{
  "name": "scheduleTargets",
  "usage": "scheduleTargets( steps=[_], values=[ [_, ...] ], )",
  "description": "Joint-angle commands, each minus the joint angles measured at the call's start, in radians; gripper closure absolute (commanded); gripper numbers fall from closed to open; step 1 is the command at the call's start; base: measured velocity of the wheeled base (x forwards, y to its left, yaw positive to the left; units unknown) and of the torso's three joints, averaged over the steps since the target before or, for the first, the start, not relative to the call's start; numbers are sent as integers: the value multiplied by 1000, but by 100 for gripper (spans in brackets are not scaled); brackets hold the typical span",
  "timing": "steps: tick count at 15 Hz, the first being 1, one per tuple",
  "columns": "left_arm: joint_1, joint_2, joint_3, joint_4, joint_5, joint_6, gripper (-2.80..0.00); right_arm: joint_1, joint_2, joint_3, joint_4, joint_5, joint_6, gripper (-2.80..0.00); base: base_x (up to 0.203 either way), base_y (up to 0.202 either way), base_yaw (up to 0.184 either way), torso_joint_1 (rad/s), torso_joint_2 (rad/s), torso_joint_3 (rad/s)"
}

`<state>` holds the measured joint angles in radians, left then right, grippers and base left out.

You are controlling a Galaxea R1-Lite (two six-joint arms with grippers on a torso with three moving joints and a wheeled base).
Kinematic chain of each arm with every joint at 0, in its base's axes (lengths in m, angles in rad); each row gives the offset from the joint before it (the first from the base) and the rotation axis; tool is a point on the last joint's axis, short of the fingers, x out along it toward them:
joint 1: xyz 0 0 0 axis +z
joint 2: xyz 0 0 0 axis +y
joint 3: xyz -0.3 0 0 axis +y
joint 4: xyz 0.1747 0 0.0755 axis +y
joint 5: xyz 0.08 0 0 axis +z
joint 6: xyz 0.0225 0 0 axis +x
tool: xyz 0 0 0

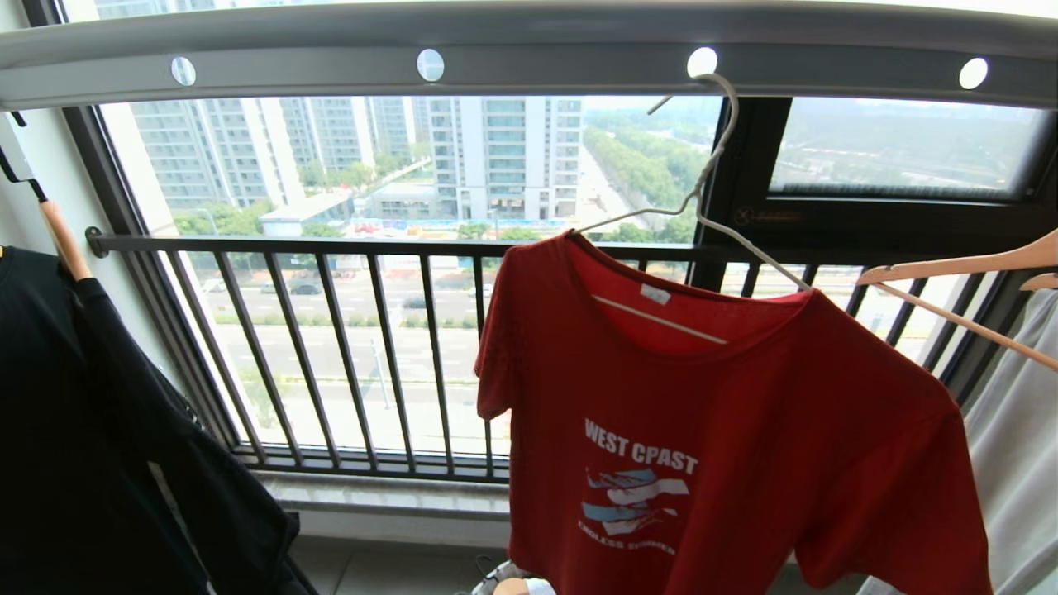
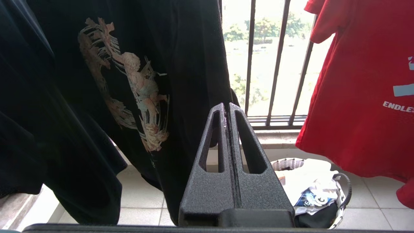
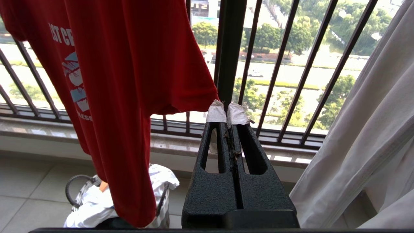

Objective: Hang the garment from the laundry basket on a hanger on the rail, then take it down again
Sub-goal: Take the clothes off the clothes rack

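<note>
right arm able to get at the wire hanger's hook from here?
Probably yes: the hanger hangs exposed on the rail with nothing before its hook. The right gripper sits shut, low beside the red T-shirt.

A red T-shirt [image 1: 727, 430] lettered "WEST CPAST" hangs tilted on a thin cream-white hanger [image 1: 702, 190], its hook through a hole in the grey metal rail [image 1: 529, 49]. At six o'clock below, the woven-rimmed laundry basket [image 2: 343, 191] sits on the tiled floor, holding white clothes.
</note>
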<state>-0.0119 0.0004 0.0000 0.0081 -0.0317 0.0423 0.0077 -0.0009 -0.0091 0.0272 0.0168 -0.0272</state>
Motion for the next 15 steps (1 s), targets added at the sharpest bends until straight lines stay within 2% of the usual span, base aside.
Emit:
scheduleTargets(
  steps=[1,13,15],
  values=[
    [1,0,0,0,-1,1,0,0,1,0,0,0,0,0,0,0,0,0,0,0],
    [1,0,0,0,-1,1,0,0,1,0,0,0,7,0,0,0,0,0,0,0],
    [0,0,0,0,-1,1,0,0,1,0,0,-19,34,0,0,0,0,0,0,0]
  ],
)
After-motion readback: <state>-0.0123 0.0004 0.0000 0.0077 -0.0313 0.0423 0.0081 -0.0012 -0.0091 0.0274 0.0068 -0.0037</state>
